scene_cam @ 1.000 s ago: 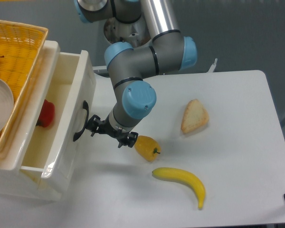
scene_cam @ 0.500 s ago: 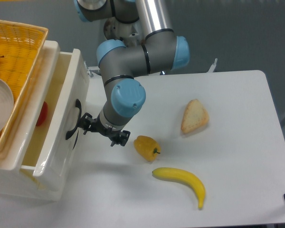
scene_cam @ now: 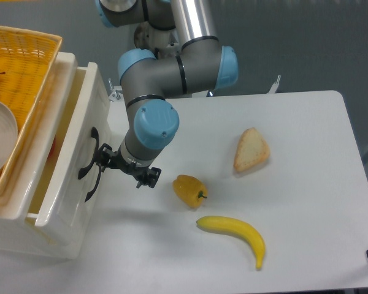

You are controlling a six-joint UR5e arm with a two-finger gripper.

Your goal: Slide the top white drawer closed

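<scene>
The top white drawer [scene_cam: 64, 174] stands partly open at the left, with a narrow gap showing its inside. Its curved black handle [scene_cam: 89, 164] faces right. My gripper [scene_cam: 124, 166] is right against the drawer front, beside the handle and well above the table. Its black fingers [scene_cam: 147, 178] point downward under the blue wrist joint. The jaws are open. A sliver of something red [scene_cam: 53, 147] shows inside the drawer.
A yellow wicker basket [scene_cam: 24, 55] with a white plate [scene_cam: 0, 138] sits on the cabinet. On the table to the right lie a yellow bell pepper [scene_cam: 189, 190], a banana [scene_cam: 233, 236] and a piece of bread [scene_cam: 251, 150].
My gripper has moved left, staying against the drawer front, and the drawer has slid left into the cabinet. The red item inside is now almost hidden.
</scene>
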